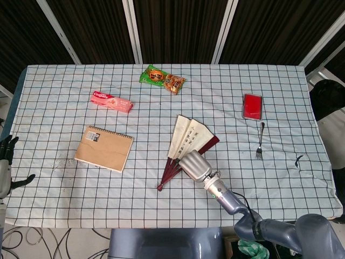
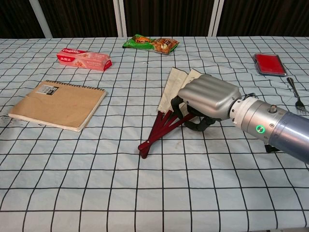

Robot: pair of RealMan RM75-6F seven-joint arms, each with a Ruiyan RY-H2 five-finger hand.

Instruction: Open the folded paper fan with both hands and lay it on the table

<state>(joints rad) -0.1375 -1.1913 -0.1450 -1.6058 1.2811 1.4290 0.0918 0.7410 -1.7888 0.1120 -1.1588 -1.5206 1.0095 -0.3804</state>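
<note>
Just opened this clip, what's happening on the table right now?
The right robot hand rests on a paper fan lying partly spread on the checked tablecloth, its fingers curled over the red ribs. The left robot hand sits off at the table's edge, holding nothing. A notebook, a toothpaste box, a snack packet, a red case and a fork lie around, untouched.
</note>
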